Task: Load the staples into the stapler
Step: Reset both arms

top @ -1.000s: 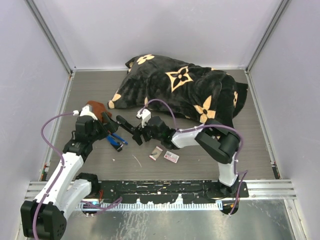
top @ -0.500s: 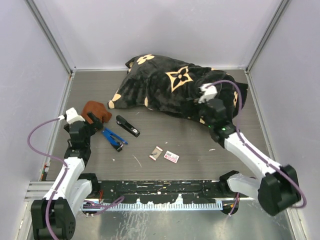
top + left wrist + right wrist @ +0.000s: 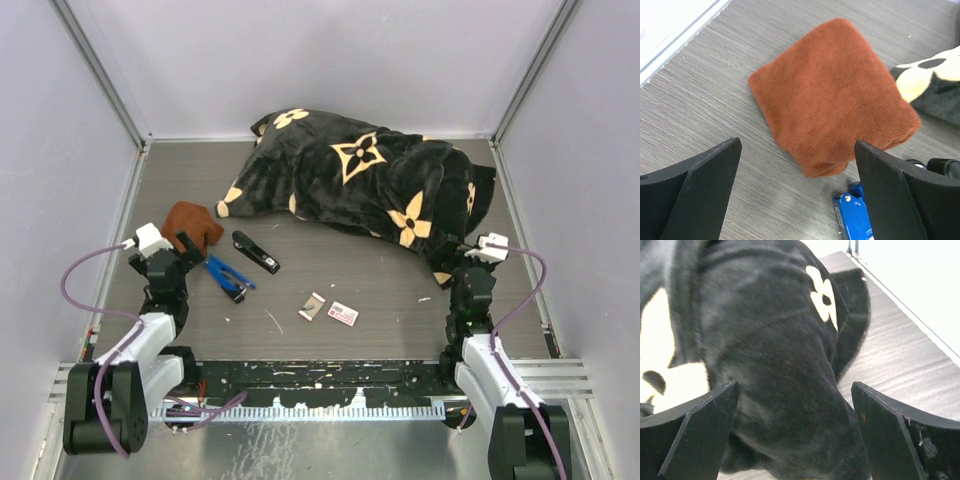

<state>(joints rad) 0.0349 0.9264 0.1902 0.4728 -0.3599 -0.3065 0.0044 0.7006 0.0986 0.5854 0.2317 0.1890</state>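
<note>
Both arms have pulled back to their own sides, the left gripper (image 3: 797, 144) and right gripper (image 3: 795, 385) wide apart, holding nothing. The staples (image 3: 343, 314) lie near the middle, the stapler (image 3: 256, 252) far-left of them; loading seems not begun.

No writing can be read in any view. The box of staples (image 3: 343, 314), lying on the counter (image 3: 400, 290) on the near side of the blanket (image 3: 360, 170), carries a red-pink label, but its print is too small to make out. The blanket bears only tan flower and four-point star motifs, with no legible letters or brand name among them.
</note>
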